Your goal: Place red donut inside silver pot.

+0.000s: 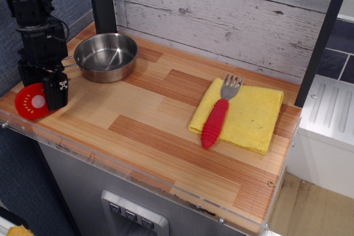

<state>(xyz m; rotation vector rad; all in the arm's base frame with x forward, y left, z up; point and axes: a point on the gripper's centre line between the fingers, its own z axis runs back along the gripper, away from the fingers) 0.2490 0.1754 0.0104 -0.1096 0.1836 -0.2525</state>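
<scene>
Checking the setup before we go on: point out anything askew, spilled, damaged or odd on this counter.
Only one thing stands out: the red donut sits at the counter's front-left corner, close to the edge, partly hidden by the gripper. The silver pot is upright and empty; the fork lies on the yellow cloth.

At the bench's (149, 131) left front corner the black hand (47, 93) covers the right edge of the red donut (30, 102), whether its jaws are apart or closed around the disc cannot be told, and the arm above is cut off by the top edge.
</scene>
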